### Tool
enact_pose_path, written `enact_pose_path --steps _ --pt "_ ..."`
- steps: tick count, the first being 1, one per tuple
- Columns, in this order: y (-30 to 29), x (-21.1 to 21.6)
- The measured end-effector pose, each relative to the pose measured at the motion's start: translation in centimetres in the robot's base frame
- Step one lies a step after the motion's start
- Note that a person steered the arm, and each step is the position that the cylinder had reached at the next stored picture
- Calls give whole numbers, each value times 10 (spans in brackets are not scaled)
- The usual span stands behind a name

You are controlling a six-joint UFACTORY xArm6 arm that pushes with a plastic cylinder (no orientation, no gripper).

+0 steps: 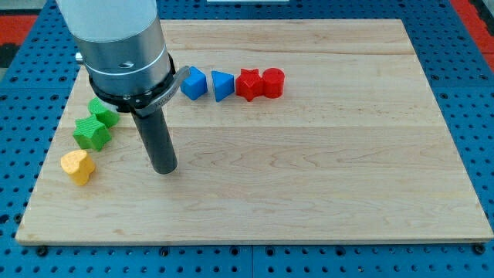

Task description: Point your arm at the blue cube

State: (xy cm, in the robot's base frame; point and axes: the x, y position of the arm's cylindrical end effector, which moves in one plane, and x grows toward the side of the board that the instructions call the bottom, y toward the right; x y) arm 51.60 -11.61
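The blue cube (194, 83) lies near the view's top, left of centre, tilted on the wooden board (309, 154). A blue triangular block (222, 85) sits just to its right. My tip (164, 169) rests on the board below and a little left of the blue cube, well apart from it. The rod rises from the tip to the big grey arm body at the view's top left.
A red star block (248, 83) and a red cylinder (273, 82) continue the row to the right of the blue blocks. Two green blocks (102, 112) (92, 133) and a yellow heart block (78, 166) lie left of my tip.
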Motion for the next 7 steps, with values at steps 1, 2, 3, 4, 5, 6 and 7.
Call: enact_pose_path --steps 1,2,3,4,5,6,7 --pt "0 0" --pt "0 -1" --pt "0 -2" --pt "0 -2" --pt "5 -2" --pt "7 -2" --pt "9 -2"
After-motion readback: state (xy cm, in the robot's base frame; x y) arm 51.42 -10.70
